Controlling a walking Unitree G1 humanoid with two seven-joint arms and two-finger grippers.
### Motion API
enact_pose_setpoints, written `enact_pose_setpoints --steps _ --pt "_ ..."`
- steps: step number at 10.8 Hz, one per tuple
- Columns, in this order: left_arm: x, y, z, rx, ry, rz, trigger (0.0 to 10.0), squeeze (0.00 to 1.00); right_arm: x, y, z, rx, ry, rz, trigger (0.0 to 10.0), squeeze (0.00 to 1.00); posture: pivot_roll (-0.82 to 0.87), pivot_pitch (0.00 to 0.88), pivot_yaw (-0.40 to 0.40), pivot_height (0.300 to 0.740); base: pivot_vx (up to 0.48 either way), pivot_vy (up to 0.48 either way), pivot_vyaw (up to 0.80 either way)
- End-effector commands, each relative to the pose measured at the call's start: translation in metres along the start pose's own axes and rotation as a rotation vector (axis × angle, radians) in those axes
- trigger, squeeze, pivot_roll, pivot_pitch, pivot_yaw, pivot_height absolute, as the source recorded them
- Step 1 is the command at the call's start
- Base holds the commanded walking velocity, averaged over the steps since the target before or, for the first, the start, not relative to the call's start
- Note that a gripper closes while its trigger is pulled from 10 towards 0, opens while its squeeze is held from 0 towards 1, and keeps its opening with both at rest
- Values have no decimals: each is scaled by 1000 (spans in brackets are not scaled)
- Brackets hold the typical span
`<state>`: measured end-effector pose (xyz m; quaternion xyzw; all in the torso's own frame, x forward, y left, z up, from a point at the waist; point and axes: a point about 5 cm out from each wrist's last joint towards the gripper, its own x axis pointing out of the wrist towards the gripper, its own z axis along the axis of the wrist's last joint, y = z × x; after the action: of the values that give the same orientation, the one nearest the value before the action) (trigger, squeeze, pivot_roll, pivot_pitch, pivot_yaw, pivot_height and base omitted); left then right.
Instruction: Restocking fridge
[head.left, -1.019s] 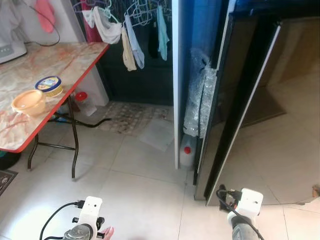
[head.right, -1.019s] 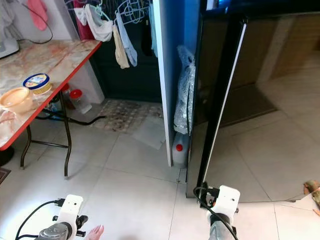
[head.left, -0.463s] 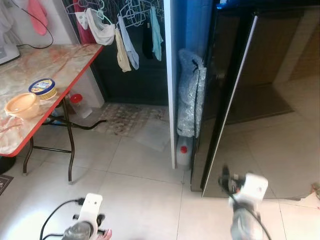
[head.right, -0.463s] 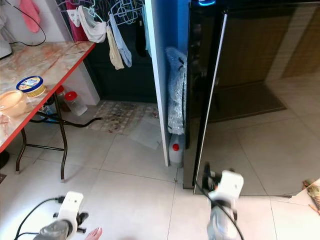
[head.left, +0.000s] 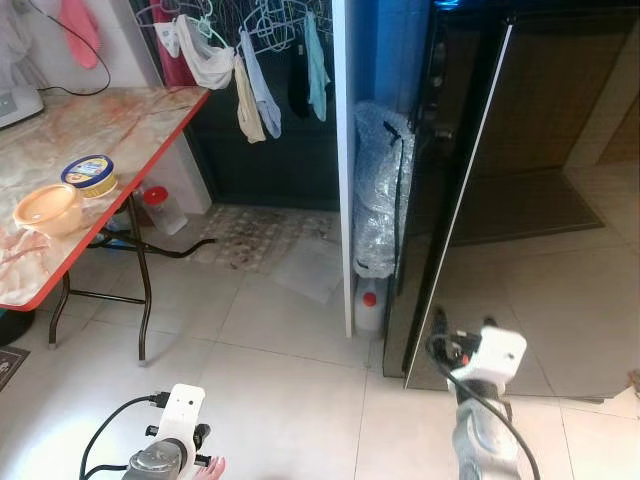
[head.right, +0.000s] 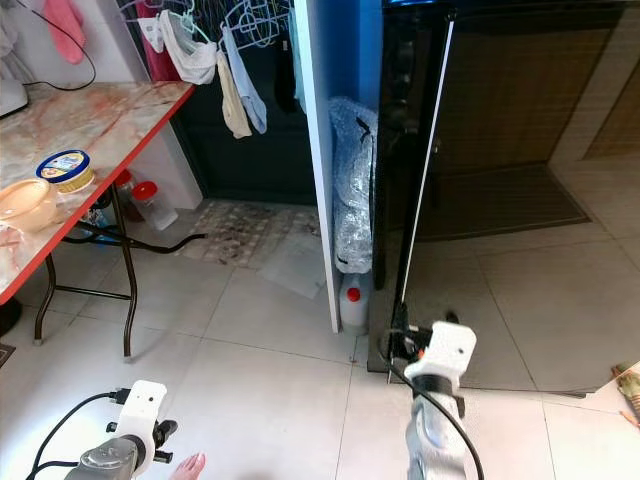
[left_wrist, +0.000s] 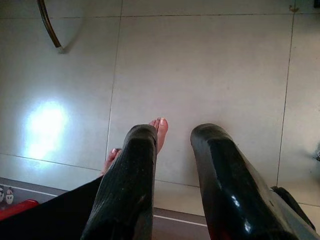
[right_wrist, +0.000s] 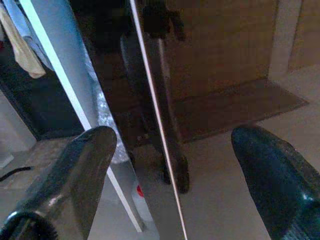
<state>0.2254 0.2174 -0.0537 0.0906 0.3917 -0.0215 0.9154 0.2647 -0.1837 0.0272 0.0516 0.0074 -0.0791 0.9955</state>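
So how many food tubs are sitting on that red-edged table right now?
2. An orange tub sits near the table's front edge, and a round blue-and-yellow tub sits just behind it. The table runs past the picture's edge, so more may be hidden.

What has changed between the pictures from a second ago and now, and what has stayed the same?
The right arm has lifted, bringing the right claw up toward the edge of the black fridge door, fingers open, nothing taken hold of. The whole view shifted, so the camera moved. The left claw stays low over the floor tiles. The tubs rest on the table, unmoved.
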Motion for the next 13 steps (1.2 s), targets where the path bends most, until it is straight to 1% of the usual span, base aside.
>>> enact_pose_setpoints --steps 1,4,10,13 --pt "-1 5 -3 -15 1 19 10000 0 3 7 6 -2 -18 30 10000 0 -234 38 139 740 0 0 0" --pt "-1 6 -1 -20 -9 19 10000 0 4 8 9 -4 -28 39 10000 0 -230 40 138 740 0 0 0" --pt "-1 4 1 -20 -19 15 10000 0 6 12 13 -12 -28 49 10000 0 -224 29 134 740 244 0 0" --pt "0 3 4 -33 -38 5 10000 0 5 10 13 -16 -25 38 10000 0 -222 25 131 740 0 0 0"
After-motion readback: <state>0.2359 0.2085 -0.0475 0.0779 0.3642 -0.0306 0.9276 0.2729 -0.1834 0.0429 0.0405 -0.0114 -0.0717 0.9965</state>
